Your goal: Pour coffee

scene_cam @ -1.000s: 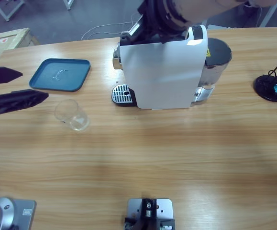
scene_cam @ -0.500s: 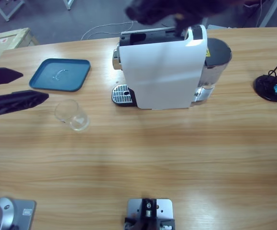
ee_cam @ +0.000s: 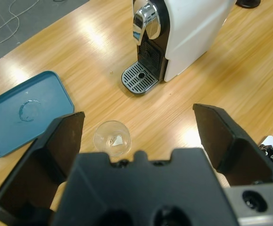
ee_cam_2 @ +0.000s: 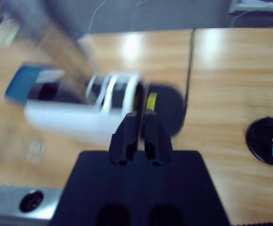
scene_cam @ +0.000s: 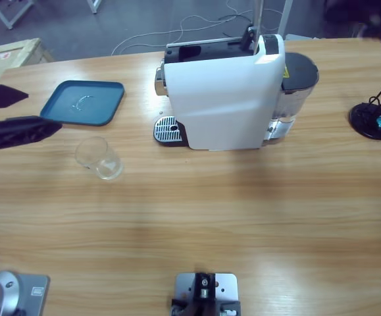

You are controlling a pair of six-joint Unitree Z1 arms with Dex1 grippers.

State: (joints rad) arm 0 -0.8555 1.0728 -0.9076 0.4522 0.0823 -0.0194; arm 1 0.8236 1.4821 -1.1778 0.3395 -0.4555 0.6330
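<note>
Coffee is not in the clear empty drinking glass (scene_cam: 99, 158) yet: we see it standing dry on the long wooden surface (scene_cam: 190, 217), left of the white capsule coffee machine (scene_cam: 226, 99) and just near of the teal plastic tray (scene_cam: 83, 102). In the left wrist view that glass (ee_cam: 112, 138) shows only a pale glint inside, no amber layer we can make out, so we cannot place the coffee anywhere in view.

What has changed is at the machine. A second ago a dark arm hung over its top, near the lid; half a second ago it was lifting away as a blur; now the top of the machine is uncovered. The right wrist view looks down on the coffee machine (ee_cam_2: 89, 106) from well above, and our right tool (ee_cam_2: 136, 136) has its jaws pressed together with nothing between them. We judge the work on the machine's top to be unfinished and that arm to be retreating.

Our left tool (scene_cam: 6, 112), at the far-left edge, is spread wide and holds nothing. In its wrist view the left tool (ee_cam: 138, 141) frames the glass, which stands apart from both jaws.

We judge that the next step is bringing the right arm back to the machine's top to close the lid.
</note>
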